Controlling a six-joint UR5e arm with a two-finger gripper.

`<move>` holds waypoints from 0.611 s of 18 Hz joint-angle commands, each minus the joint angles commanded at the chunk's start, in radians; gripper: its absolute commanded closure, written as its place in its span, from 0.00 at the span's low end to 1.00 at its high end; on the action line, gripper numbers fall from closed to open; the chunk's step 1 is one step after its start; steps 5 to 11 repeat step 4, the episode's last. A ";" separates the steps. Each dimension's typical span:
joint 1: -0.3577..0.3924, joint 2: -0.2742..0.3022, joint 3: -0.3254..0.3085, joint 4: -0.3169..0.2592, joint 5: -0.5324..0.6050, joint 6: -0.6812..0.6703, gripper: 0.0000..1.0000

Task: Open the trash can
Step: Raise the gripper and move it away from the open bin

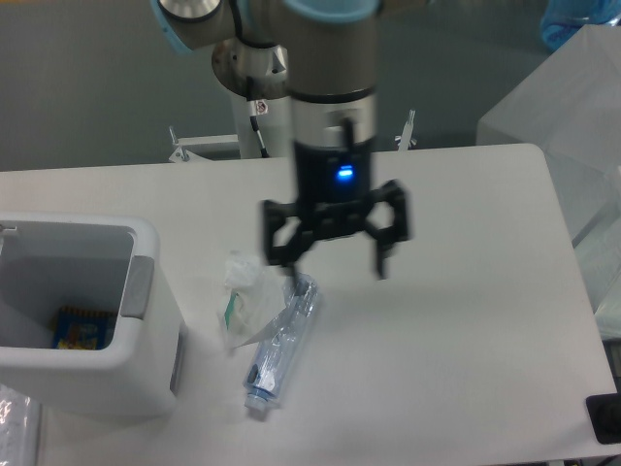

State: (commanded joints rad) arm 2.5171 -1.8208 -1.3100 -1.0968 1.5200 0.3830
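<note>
Gripper (335,254): fingers spread wide apart, holding nothing, hanging above the table (466,320), its left fingertip just over the bottle's upper end.
Trash can (146,340): at the table's left edge, open at the top, a colourful packet (80,328) lying inside.
Plastic bottle (281,342): lying flat beside a crumpled clear wrapper (245,303).
</note>
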 joint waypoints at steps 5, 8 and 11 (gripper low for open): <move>0.046 0.000 -0.002 -0.002 0.022 0.080 0.00; 0.046 0.000 -0.002 -0.002 0.022 0.080 0.00; 0.046 0.000 -0.002 -0.002 0.022 0.080 0.00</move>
